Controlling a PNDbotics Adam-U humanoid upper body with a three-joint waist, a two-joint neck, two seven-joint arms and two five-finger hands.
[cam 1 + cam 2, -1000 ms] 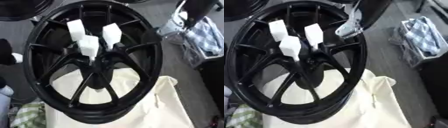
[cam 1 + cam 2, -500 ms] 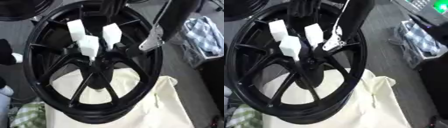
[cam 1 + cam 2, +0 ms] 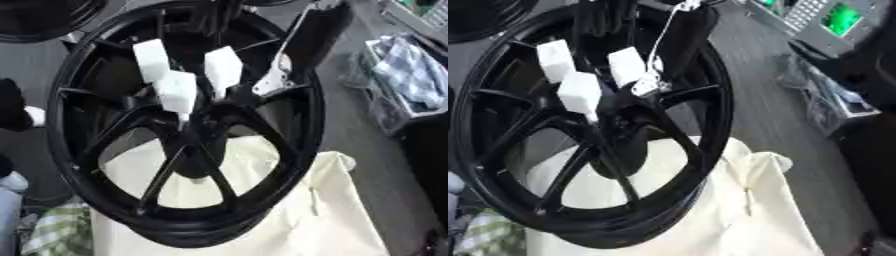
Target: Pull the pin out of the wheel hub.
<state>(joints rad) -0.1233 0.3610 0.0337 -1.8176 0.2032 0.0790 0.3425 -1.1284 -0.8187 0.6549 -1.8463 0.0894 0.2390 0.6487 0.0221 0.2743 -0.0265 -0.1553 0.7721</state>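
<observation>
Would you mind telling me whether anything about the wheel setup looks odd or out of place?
The black wheel rests on a rumpled cream cloth rather than a bare surface. Three white blocks stand up from the hub area, conspicuous against the dark spokes. No damage or spill shows.

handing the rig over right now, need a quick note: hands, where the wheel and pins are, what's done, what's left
Right hand: its arm reaches in from the upper right over the wheel's far rim; what seem to be its dark fingers sit at the top, too dark to tell open or shut. It holds no pin.
Left hand: not in view.
Wheel: black, spoked, tilted on a cream cloth.
Pins: three white blocks clustered above the hub, all in place.
Done: the reach only.
Left: close on one pin and pull it out, likely the one nearest the arm.
</observation>
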